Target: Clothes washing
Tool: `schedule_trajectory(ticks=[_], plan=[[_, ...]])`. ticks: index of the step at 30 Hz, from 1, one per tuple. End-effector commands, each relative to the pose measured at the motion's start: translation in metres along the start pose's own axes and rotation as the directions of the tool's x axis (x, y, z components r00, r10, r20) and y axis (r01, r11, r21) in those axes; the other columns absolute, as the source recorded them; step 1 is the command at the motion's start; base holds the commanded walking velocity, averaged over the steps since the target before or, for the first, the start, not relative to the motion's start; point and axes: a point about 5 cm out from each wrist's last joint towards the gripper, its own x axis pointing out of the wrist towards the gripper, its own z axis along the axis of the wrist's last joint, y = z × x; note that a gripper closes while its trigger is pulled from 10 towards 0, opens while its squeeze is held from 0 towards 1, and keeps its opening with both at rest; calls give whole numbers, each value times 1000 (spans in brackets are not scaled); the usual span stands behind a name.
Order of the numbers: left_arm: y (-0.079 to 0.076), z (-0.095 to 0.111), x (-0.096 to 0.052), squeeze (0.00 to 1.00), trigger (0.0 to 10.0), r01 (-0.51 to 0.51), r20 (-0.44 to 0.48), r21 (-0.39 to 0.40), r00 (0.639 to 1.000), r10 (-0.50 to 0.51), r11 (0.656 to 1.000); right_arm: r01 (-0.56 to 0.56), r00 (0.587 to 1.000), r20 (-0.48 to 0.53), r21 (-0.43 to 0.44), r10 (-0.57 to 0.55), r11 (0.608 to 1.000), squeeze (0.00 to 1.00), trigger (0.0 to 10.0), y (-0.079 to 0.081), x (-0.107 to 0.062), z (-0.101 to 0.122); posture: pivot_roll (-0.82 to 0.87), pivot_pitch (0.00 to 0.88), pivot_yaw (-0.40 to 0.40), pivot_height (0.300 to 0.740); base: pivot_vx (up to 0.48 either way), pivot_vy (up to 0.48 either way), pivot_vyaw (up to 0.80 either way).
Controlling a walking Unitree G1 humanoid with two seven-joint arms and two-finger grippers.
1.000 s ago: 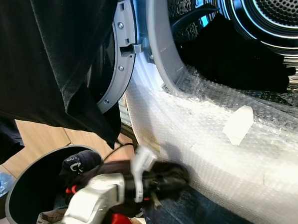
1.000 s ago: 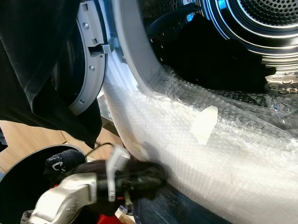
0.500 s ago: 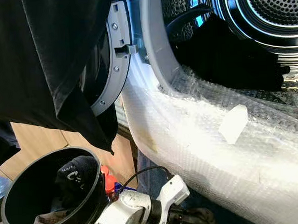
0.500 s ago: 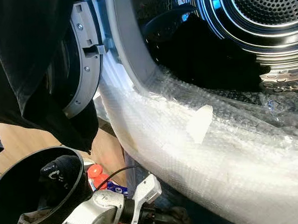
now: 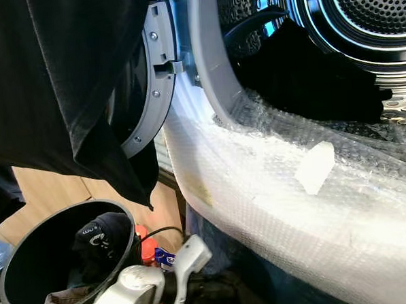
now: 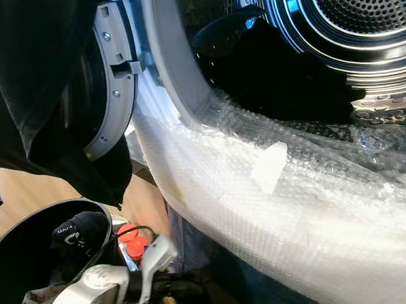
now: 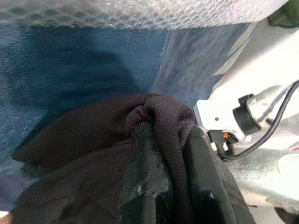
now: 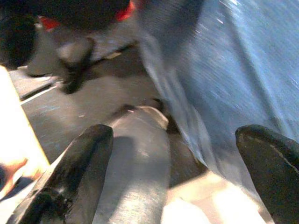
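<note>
- Left wrist view puts the left gripper (image 7: 163, 186) clamped on a dark knit garment (image 7: 93, 149), the cloth bunched over and between its fingers, low down beside the bubble-wrapped front of the washing machine (image 5: 294, 208).
- In the left eye view the left arm (image 5: 139, 295) sits at the bottom edge, between the black laundry bucket (image 5: 31, 249) and the machine, well below the drum opening (image 5: 308, 71).
- The bucket holds more clothes, among them a black item with white lettering (image 5: 98, 236); a black garment (image 5: 50, 85) hangs over the open door (image 5: 152, 93).
- The right gripper (image 8: 177, 163) has its fingers spread wide apart with nothing between them, hanging near blue fabric.
- Judged risks: the garment trails loosely below the left gripper, so on the lift it may drag on the bubble wrap or catch the grey door seal (image 5: 209, 70) and slip out of the hold.
- The cable (image 5: 159, 230) near the arm and the red-capped bottles (image 5: 148, 247) beside the bucket could be snagged or knocked over if the arm swings up carelessly.
- The hanging garment on the door narrows the approach to the drum.
</note>
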Motion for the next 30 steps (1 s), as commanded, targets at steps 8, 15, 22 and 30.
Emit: schedule_trajectory(ticks=[8, 15, 22, 30], plan=[[-14, -11, 3, 0, 0, 71, -98, 53, 993, -65, 996, -164, 969, 177, -50, 170, 985, 0, 10000, -11, -7, 32, 113, 0, 10, 740, 0, 0, 0], [-20, -12, 7, 0, 0, 92, -96, 40, 991, -88, 995, -326, 885, 323, -81, 334, 942, 1000, 10000, -27, -23, 60, 109, 0, 8, 740, 0, 0, 0], [-21, -12, 7, 0, 0, 102, -101, 47, 990, -97, 994, -515, 749, 419, -119, 514, 849, 1000, 10000, -33, -41, 59, 91, 0, 11, 740, 0, 0, 0], [-26, -9, 14, 0, 0, 147, -110, 67, 984, -139, 987, -633, 633, 401, -224, 662, 741, 1000, 10000, -27, -57, 52, 76, 0, 14, 740, 0, 0, 0]])
